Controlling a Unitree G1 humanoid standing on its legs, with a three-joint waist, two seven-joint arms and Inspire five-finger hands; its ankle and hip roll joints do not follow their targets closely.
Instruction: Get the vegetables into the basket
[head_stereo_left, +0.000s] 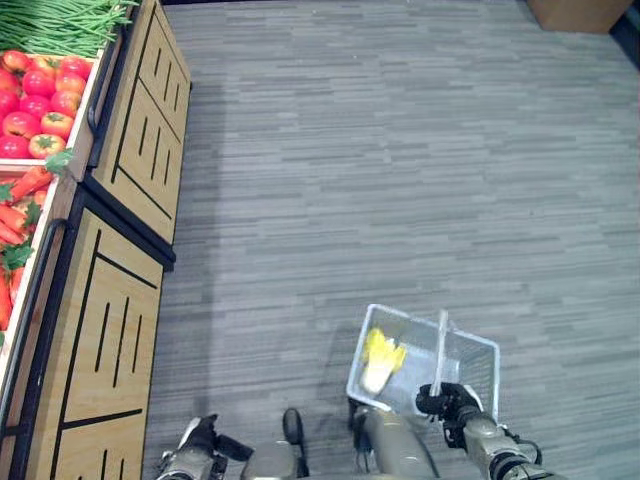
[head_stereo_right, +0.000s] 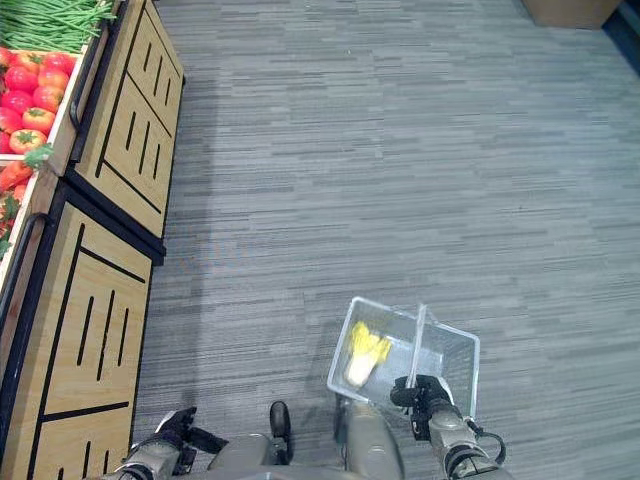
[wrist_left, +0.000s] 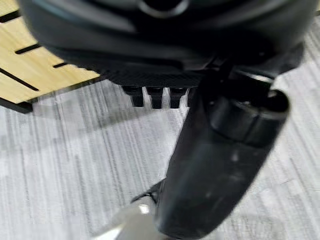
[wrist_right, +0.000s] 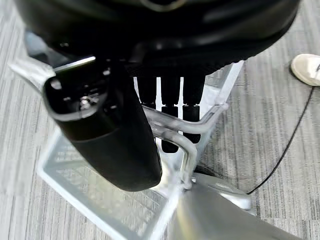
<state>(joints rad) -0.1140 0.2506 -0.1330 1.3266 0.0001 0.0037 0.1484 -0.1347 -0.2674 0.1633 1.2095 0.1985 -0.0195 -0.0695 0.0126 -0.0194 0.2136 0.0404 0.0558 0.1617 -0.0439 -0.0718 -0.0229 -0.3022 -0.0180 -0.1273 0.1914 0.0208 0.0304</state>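
1. Wooden stand (head_stereo_left: 120, 300) with black slots: just outboard of the left hand (head_stereo_left: 200, 437), runs on ahead of it.
2. Grey plank floor (head_stereo_left: 400, 150): below both hands.
3. Brown box (head_stereo_left: 580, 12): far ahead of the right hand (head_stereo_left: 450, 402).
4. White shoe (wrist_right: 307, 68): on the floor near the right hand.

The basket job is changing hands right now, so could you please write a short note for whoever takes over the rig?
Right hand: curled round the handle of the white wire basket, carrying it above the grey floor.
Left hand: low at the robot's side, fingers open, holding nothing.
Done: one yellow leafy vegetable lies in the basket.
Left: tomatoes, carrots and green beans sit on the wooden produce stand to the robot's left.
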